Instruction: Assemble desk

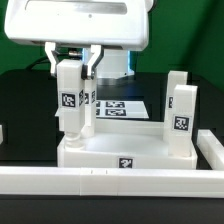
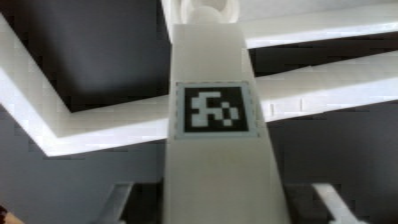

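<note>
**Leg held upright over the corner of the desk top**

Nearest to the camera in the exterior view we see the long low white rail point(image 1: 110, 180), which lies across the front of the bench point(image 1: 20, 100). Just behind it is the desk top point(image 1: 125, 152), a white tray with a raised rim and a small tag on its front wall.

From the end effector point(image 1: 76, 62) outward: its two fingers are closed on the upper part of a white square leg point(image 1: 70, 105), and we judge this a firm grip, because the leg hangs straight between them. In the wrist view the same leg point(image 2: 217, 110) fills the middle of the picture, with its tag facing the camera, and the rim of the top point(image 2: 107, 110) shows beyond it.

The relation that matters now is simple. The long axis of the held leg is vertical, and its lower end is at the corner of the top on the exterior view's left, touching it or almost touching; we cannot tell if it is already in the socket. So the socket lies straight below the end effector, and the coming move, in our judgement, needs a press or a turn along this same axis.

More legs already stand on the exterior view's right, the nearest one point(image 1: 181, 118) upright at the front corner. The marker board point(image 1: 118, 108) lies flat behind the top.
</note>
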Robot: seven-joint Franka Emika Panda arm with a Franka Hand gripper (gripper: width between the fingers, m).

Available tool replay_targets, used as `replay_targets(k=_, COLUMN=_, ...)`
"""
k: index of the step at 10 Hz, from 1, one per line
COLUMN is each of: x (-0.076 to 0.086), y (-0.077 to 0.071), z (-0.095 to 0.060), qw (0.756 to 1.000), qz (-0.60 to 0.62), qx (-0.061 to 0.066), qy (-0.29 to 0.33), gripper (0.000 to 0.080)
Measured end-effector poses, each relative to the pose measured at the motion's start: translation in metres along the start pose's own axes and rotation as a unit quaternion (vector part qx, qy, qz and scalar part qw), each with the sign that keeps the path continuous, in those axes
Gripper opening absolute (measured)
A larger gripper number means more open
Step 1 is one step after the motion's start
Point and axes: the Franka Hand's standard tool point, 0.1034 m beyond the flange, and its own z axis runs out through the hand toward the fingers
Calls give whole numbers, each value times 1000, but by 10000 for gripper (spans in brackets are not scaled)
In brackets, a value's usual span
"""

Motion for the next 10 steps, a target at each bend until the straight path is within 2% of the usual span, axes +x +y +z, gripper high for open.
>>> replay_targets(k=10, x=-10, y=-5, z=15, qw=1000, qz=-9, qx=-5, qy=-6, gripper=291)
